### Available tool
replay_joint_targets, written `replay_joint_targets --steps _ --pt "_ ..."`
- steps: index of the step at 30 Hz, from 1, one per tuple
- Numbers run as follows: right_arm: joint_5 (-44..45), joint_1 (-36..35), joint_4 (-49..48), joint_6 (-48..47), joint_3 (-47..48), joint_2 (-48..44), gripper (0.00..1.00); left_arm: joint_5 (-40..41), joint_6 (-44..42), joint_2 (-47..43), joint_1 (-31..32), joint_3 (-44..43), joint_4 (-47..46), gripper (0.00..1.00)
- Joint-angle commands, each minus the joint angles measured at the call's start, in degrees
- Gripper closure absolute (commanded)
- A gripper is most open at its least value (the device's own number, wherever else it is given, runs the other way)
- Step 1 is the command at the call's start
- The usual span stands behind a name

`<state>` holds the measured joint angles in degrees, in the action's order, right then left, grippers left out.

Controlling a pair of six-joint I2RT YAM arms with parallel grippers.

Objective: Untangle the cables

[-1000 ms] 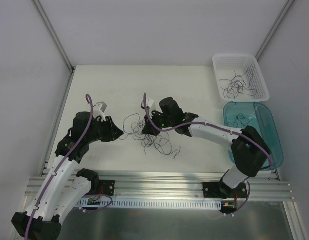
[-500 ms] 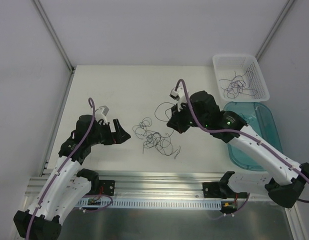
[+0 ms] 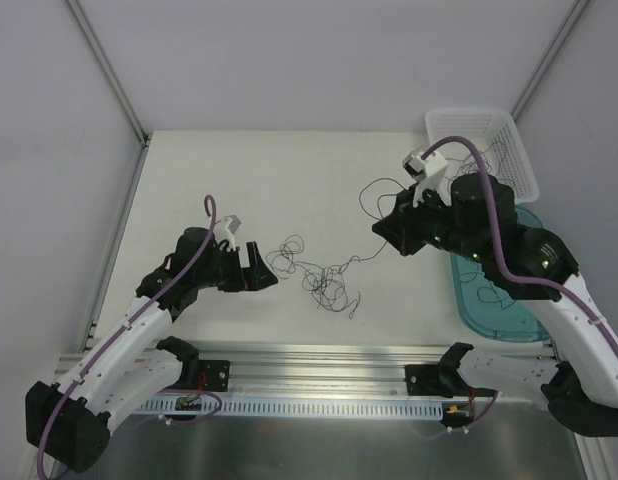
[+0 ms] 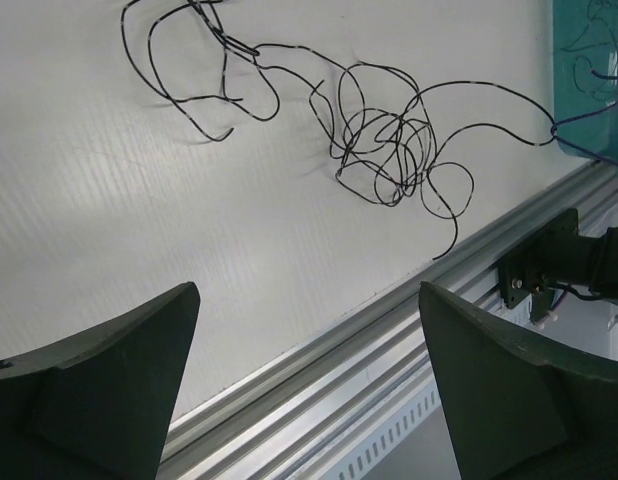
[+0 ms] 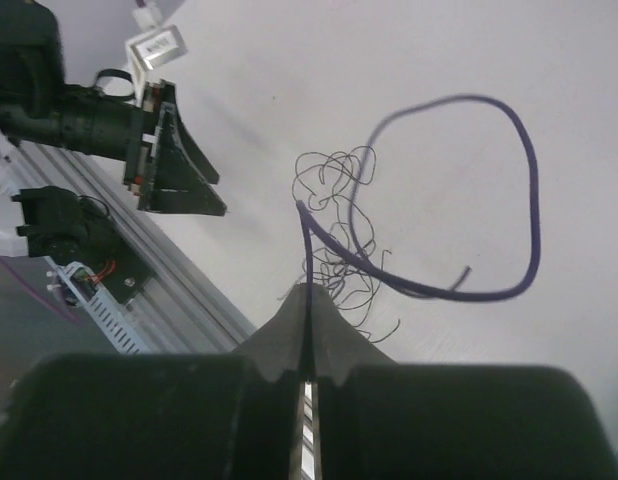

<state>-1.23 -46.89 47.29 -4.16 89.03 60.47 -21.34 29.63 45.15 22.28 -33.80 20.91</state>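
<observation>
Nearest us, the rail [image 3: 319,355] runs just in front of the cables [image 3: 324,282], a loose wad of thin dark loops lying on the table. Just left of that wad hovers the left gripper [image 3: 261,272], jaws spread wide and holding nothing. It looks poised to grab the wad's nearest loops as an anchor. Beyond and right of the wad, the right gripper [image 5: 306,292] hangs high, jaws pinched shut on one strand [image 5: 534,200]. That height seems meant to draw it free, though whether it's clear of the wad I can't tell. Further right of the wad, the teal tray [image 3: 557,290] and, farthest, the white basket [image 3: 467,118] hold separated strands, likely the drop-off.
</observation>
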Motion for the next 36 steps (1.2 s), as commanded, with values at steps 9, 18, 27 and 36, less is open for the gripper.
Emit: replay_joint_targets --steps 9,18,27,36 --pt "-7.02 1.1 -3.69 5.47 -4.04 -4.57 0.99 13.48 -5.88 9.5 26.81 0.93 -25.11 0.05" --pt "-9.14 1.19 -5.19 7.06 -5.19 -5.71 0.99 19.06 -19.07 22.51 34.75 5.41 -52.0 0.11" --pt "-10.01 1.1 -6.06 8.12 -6.06 -7.82 0.99 29.34 -25.23 31.48 39.33 8.75 -67.03 0.19" --pt "-10.46 1.1 -7.74 9.44 -8.7 -9.14 0.99 32.68 -27.16 35.36 40.73 7.79 -73.73 0.47"
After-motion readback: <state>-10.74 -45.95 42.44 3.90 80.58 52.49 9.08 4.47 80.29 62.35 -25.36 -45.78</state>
